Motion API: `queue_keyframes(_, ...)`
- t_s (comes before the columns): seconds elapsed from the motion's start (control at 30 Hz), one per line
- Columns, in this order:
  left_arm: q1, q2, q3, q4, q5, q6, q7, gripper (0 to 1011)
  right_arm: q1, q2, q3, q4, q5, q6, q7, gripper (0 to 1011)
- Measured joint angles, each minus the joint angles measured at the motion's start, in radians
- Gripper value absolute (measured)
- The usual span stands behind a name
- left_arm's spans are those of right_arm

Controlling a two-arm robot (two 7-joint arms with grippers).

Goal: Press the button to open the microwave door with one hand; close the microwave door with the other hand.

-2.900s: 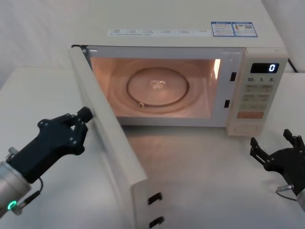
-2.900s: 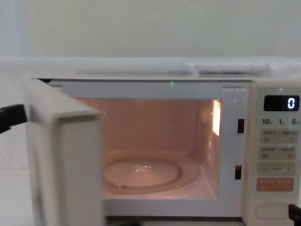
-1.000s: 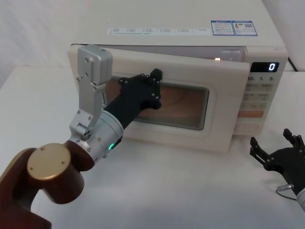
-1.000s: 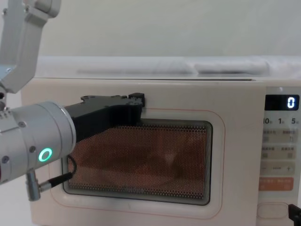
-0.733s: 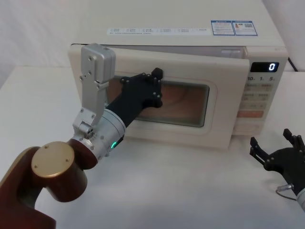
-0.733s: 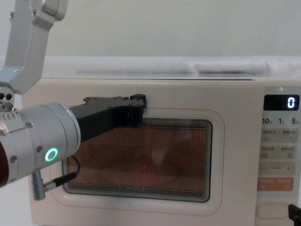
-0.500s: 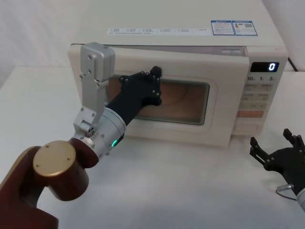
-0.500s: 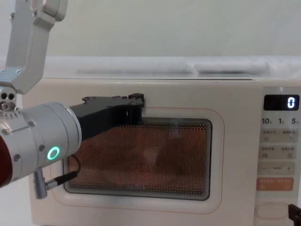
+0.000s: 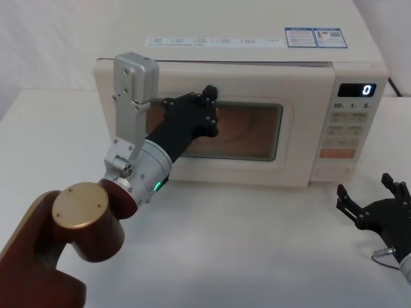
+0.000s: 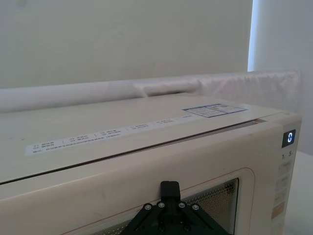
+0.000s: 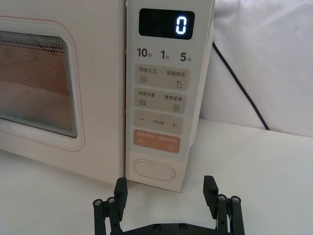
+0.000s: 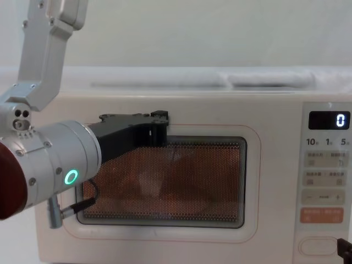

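Jaws of the left gripper [image 9: 207, 106] closed, empty, fingertips pressed flat against the microwave door [image 9: 257, 83]; right gripper [image 11: 166, 203] spread wide, just below the button [image 11: 154, 171]

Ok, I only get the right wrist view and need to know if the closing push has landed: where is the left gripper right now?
Observer: The left gripper is pressed against the microwave door, at the upper left part of its window.
Operator: Does the door look shut from above?
Observer: In the head view its front stands slightly out from the control panel, with a narrow opening showing at that side.
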Motion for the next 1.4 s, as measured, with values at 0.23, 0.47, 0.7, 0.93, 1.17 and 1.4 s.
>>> queue_keyframes(0.23,-0.014,-0.01,-0.003,0.019,0.008,0.0,-0.003,0,0.0,0.0,0.0,0.0,0.0,0.0,0.0,1002)
queue_keyframes(0.47,-0.019,-0.016,-0.007,0.027,0.013,0.0,-0.005,0,0.0,0.0,0.0,0.0,0.0,0.0,0.0,1002)
queue_keyframes(0.7,-0.019,-0.019,-0.011,0.028,0.014,0.003,-0.008,0,0.0,0.0,0.0,0.0,0.0,0.0,0.0,1002)
queue_keyframes(0.93,-0.006,-0.016,-0.018,0.012,0.01,0.013,-0.01,0,0.0,0.0,0.0,0.0,0.0,0.0,0.0,1002)
queue_keyframes(1.17,0.035,0.005,-0.025,-0.055,-0.008,0.037,-0.017,0,0.0,0.0,0.0,0.0,0.0,0.0,0.0,1002)
queue_keyframes(1.4,0.086,0.024,-0.038,-0.113,-0.017,0.038,-0.012,0,0.0,0.0,0.0,0.0,0.0,0.0,0.0,1002)
